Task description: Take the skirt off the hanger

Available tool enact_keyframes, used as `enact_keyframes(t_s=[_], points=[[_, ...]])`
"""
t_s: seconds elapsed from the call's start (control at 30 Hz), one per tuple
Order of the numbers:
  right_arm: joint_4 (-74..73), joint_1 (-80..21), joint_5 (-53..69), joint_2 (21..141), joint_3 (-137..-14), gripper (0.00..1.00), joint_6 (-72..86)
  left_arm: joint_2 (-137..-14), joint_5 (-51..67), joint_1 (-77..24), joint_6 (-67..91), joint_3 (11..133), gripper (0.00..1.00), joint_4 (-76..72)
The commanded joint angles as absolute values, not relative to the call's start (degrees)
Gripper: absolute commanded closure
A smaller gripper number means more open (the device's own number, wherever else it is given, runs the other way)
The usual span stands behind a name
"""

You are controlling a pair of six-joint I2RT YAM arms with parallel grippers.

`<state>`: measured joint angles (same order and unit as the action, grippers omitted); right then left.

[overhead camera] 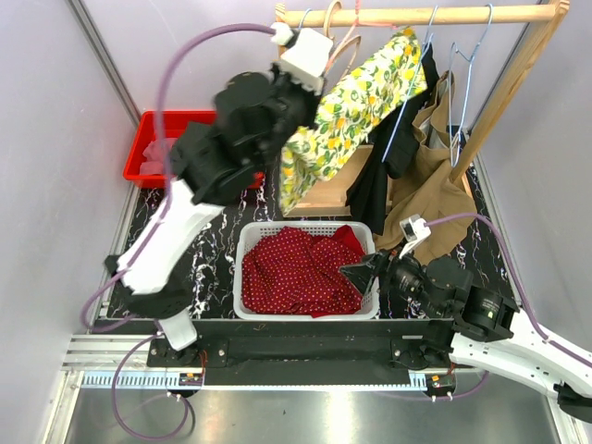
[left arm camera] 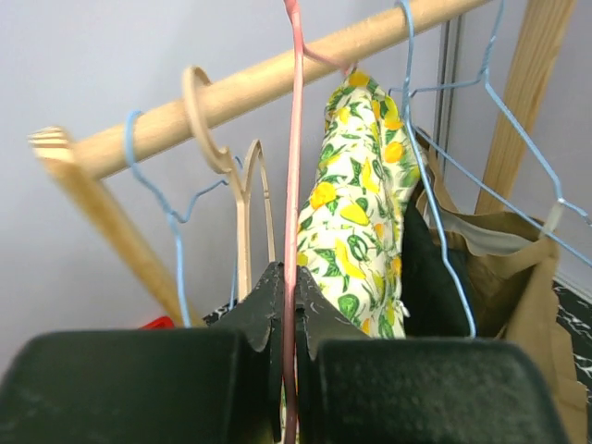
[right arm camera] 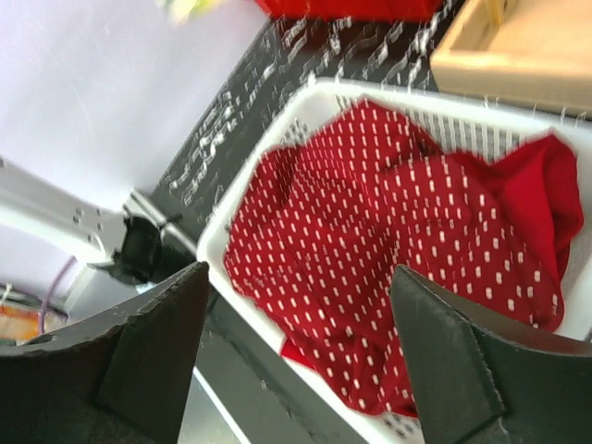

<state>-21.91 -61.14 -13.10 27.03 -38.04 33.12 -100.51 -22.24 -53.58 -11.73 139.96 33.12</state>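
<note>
The skirt (overhead camera: 356, 111), white with a yellow lemon and green leaf print, hangs slanted from a pink wire hanger (overhead camera: 347, 37) on the wooden rail (overhead camera: 416, 14). My left gripper (overhead camera: 314, 83) is raised to the rail, just left of the skirt. In the left wrist view this gripper (left arm camera: 289, 296) is shut on the pink hanger (left arm camera: 294, 139), whose wire runs up between the jaws, with the skirt (left arm camera: 356, 222) draped to its right. My right gripper (overhead camera: 361, 271) is low at the right side of the basket, open and holding nothing (right arm camera: 301, 277).
A white basket (overhead camera: 242, 268) holds a red dotted garment (overhead camera: 301, 273). Black (overhead camera: 379, 185) and brown (overhead camera: 435, 194) clothes hang right of the skirt. Bare blue wire hangers (left arm camera: 176, 231) and a wooden hanger (left arm camera: 242, 203) sit on the rail. A red bin (overhead camera: 153, 148) stands at back left.
</note>
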Motion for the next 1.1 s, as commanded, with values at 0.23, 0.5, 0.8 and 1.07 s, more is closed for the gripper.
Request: enact_keyframes(t_s=[0.23, 0.5, 0.8, 1.07], points=[[-12.9, -61.5, -17.1, 30.1, -43.7, 0.01, 31.2, -80.3, -17.1, -56.9, -13.6, 130.4, 1.0, 29.7], [-9.7, -61.5, -15.8, 26.5, -46.7, 0.0, 31.9, -75.7, -13.4, -56.1, -13.6, 124.1, 1.0, 32.0], [11.7, -61.5, -11.2, 38.1, -45.5, 0.0, 29.2, -74.8, -9.5, -55.8, -10.6, 122.0, 1.0, 34.1], [22.9, -61.1, -9.3, 50.6, -47.4, 0.0, 29.2, -75.2, -7.9, -55.8, -9.8, 123.5, 1.0, 35.0]])
